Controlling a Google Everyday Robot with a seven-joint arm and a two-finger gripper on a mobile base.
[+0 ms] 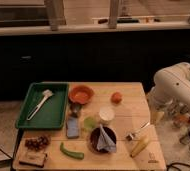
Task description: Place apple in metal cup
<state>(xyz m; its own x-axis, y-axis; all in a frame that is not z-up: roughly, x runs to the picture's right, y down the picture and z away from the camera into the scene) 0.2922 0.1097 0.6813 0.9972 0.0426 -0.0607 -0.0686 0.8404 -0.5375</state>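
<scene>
The apple (116, 97) is a small round orange-red fruit lying on the wooden table (133, 120), right of the orange bowl (81, 93). A small grey metal cup (76, 109) stands just in front of the orange bowl, left of the apple. My white arm (178, 85) comes in from the right. My gripper (157, 113) hangs at the table's right edge, to the right of the apple and a little nearer to me, and apart from it.
A green tray (58, 115) with a white utensil (40, 103) fills the left. In front stand a white cup (106, 115), a green cup (90, 123), a blue sponge (73, 128), a dark bowl with a blue cloth (103, 139), grapes (36, 143), a green vegetable (71, 151), a yellow item (139, 146) and a metal utensil (137, 132).
</scene>
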